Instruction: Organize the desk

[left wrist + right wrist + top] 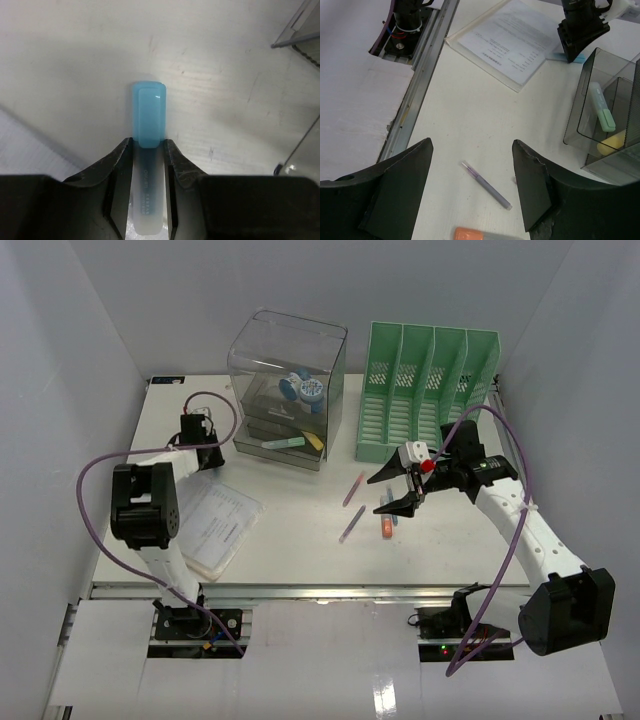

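The white desk (300, 550) has an aluminium rail (300, 592) along its front edge. My left gripper (212, 455) is shut on a blue highlighter (148, 115), low over the desk between the document sleeve and the clear drawer box; its cap sticks out past the jaws (148, 147). My right gripper (392, 492) is open and empty, hovering above a purple pen (486, 185) and an orange highlighter (470, 233). Both lie on the desk, and the pen shows between the open jaws (472, 145). A pink pen (354, 488) lies just behind it.
A clear drawer box (287, 390) at the back holds a green highlighter (602, 107), a yellow item (610, 145) and tape rolls (303, 388). A green file rack (425, 390) stands to its right. A document sleeve (215, 525) lies at the front left.
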`<state>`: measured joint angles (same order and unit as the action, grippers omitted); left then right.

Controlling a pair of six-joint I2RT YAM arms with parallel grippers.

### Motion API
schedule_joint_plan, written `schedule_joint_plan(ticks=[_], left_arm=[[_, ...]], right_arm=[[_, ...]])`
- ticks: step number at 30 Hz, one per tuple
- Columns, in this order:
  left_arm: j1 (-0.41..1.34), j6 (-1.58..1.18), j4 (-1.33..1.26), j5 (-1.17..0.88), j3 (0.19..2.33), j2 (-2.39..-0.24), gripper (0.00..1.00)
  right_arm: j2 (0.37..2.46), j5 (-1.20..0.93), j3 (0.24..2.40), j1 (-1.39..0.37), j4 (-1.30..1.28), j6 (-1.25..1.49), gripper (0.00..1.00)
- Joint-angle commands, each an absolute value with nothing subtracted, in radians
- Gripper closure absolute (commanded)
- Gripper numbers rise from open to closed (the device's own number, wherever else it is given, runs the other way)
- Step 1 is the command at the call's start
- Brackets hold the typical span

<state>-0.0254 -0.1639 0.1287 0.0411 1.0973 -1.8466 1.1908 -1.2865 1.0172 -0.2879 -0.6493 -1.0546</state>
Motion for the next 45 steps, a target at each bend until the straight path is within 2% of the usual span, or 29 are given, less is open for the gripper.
schedule_joint_plan(ticks=[1,5,9,14,20,25,29,32,35,39,45], left_arm=[[-0.088,-0.279,0.136,-0.109,1.032,-1.576,1.0],[-0.109,-0.572,-0.023,-0.351,0.919,-1.346,1.0],[-0.098,-0.898,-0.213,-0.472,0.828,-1.287,1.0],[0.031,-1.245,-0.471,-0.44,0.789,-1.384,1.0],[0.127,-1.433,-0.606,-0.34,0.857,-1.561,1.0],[0.174,-1.442,-0.575,-0.234,0.905,-1.608,0.74],[0.186,-1.445,-0.558,-0.183,0.904,-1.615,0.39],[0.184,-1.448,-0.566,-0.18,0.901,-1.633,0.28],[0.184,-1.447,-0.579,-0.189,0.907,-1.646,0.21],[0.184,-1.401,-0.587,-0.214,0.911,-1.626,0.18],[0.154,-1.124,-0.488,-0.247,0.906,-1.461,0.18]], right_arm=[[1.187,-1.313,1.011,-0.281,-0.643,-1.066,0.28],[1.187,-1.316,1.008,-0.279,-0.642,-1.066,0.28],[1.186,-1.318,1.005,-0.275,-0.64,-1.065,0.28],[1.187,-1.323,1.001,-0.259,-0.64,-1.065,0.28],[1.189,-1.327,0.996,-0.241,-0.64,-1.065,0.28],[1.184,-1.333,0.992,-0.225,-0.64,-1.068,0.28],[1.177,-1.336,0.986,-0.221,-0.64,-1.072,0.27],[1.175,-1.34,0.985,-0.217,-0.641,-1.074,0.27],[1.174,-1.343,0.982,-0.21,-0.641,-1.074,0.27],[1.171,-1.347,0.979,-0.195,-0.641,-1.074,0.27],[1.163,-1.339,0.964,-0.183,-0.64,-1.083,0.25]])
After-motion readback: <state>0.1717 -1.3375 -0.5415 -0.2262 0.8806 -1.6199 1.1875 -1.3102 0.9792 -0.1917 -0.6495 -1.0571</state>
